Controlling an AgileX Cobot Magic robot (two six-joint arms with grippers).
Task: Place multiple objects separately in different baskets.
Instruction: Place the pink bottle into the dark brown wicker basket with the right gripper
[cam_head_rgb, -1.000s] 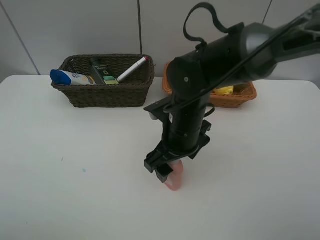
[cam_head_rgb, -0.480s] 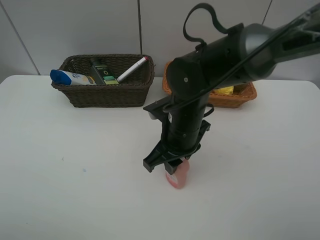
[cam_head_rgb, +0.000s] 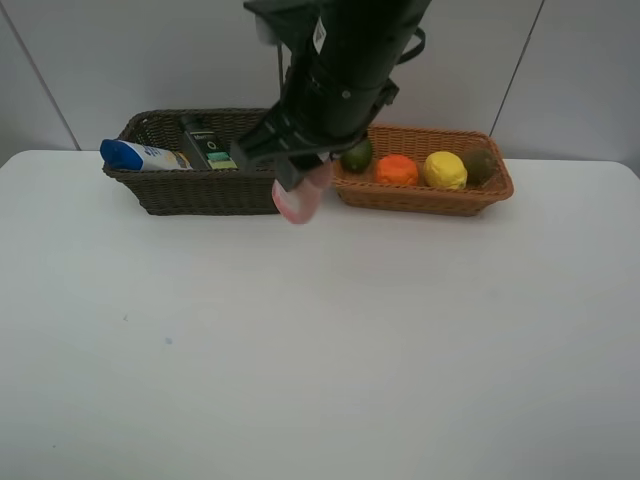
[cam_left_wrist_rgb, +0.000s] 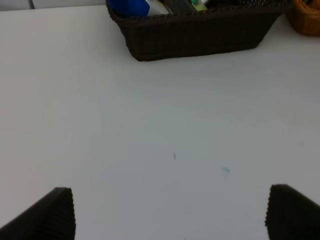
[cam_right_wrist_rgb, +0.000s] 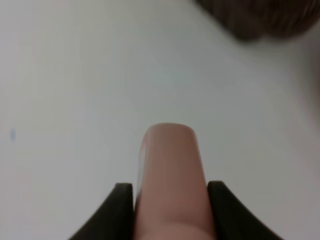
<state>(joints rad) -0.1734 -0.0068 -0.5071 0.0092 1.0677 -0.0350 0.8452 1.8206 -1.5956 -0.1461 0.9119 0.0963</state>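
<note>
My right gripper (cam_head_rgb: 298, 183) is shut on the small pink bottle (cam_head_rgb: 300, 202) and holds it in the air at the right front corner of the dark brown basket (cam_head_rgb: 160, 192). The right wrist view shows the pink bottle (cam_right_wrist_rgb: 170, 170) between the black fingers (cam_right_wrist_rgb: 122, 210). The dark basket holds the blue-capped white bottle (cam_head_rgb: 140, 155) and the black-green pump bottle (cam_head_rgb: 205, 142); the marker is hidden behind the arm. The light tan basket (cam_head_rgb: 425, 203) holds the lime (cam_head_rgb: 357, 157), orange (cam_head_rgb: 397, 170), lemon (cam_head_rgb: 445, 170) and kiwi (cam_head_rgb: 480, 163). My left gripper (cam_left_wrist_rgb: 170, 215) is open and empty above the table.
Both baskets stand side by side at the table's far edge, against a grey panelled wall. The left wrist view shows the dark basket (cam_left_wrist_rgb: 200, 35) and a corner of the tan basket (cam_left_wrist_rgb: 307, 15). The white tabletop (cam_head_rgb: 320, 340) lies in front.
My right gripper has lifted the pink bottle off the table's middle and carried it up and back to the dark basket's right end. The tan basket's fruit now shows.
</note>
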